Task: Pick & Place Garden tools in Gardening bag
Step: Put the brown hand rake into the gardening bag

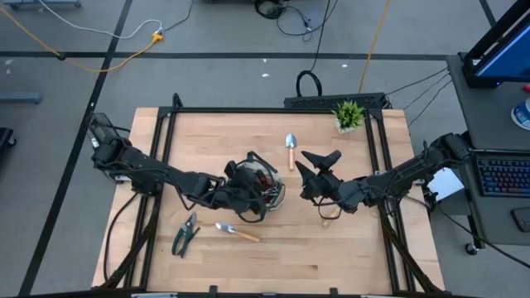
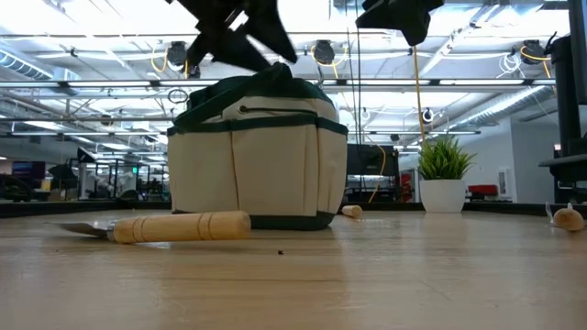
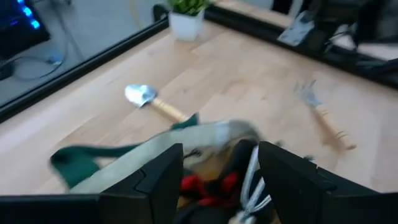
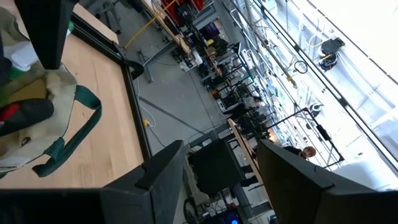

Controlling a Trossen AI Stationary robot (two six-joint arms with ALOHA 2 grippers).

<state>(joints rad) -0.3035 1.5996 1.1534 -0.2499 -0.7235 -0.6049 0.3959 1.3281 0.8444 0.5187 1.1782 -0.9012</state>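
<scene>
The khaki gardening bag [image 1: 263, 178] with dark green trim stands upright at mid-table, and a red-and-black glove [image 3: 205, 185] shows inside its mouth. My left gripper [image 1: 240, 197] hovers open just above the bag's opening [image 3: 217, 171], holding nothing. My right gripper [image 1: 315, 164] is open, raised to the right of the bag and pointing level. One trowel [image 1: 290, 149] lies flat beyond the bag. Another trowel [image 1: 237, 233] and the green-handled pruners [image 1: 185, 237] lie on the near side. The hand fork [image 3: 323, 115] lies under my right arm.
A small potted plant [image 1: 349, 114] stands at the far right corner of the wooden table [image 1: 356, 257]. A black frame rail [image 1: 273, 108] runs along the table's far and side edges. Bare wood lies along the near edge and near right.
</scene>
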